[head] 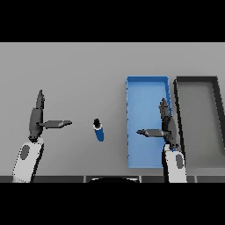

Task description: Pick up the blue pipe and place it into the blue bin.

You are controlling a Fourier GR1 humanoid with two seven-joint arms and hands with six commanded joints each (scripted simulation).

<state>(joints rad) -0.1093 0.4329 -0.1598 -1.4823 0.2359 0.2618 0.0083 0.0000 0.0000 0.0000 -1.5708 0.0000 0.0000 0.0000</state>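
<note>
The pipe (99, 130) lies on the counter (79, 74), between the two hands and left of the bin (132, 123). The left hand (37, 118) is open, its thumb pointing at the pipe without touching. The right hand (167, 125) hangs open over the bin's right side.

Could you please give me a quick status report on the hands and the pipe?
Left hand and right hand open, empty. Short blue pipe on grey table, between hands. Blue rectangular bin partly covered by right hand.

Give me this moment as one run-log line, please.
blue pipe: on table, ungrasped | blue bin: holds nothing | left hand: open | right hand: open, over bin
</note>
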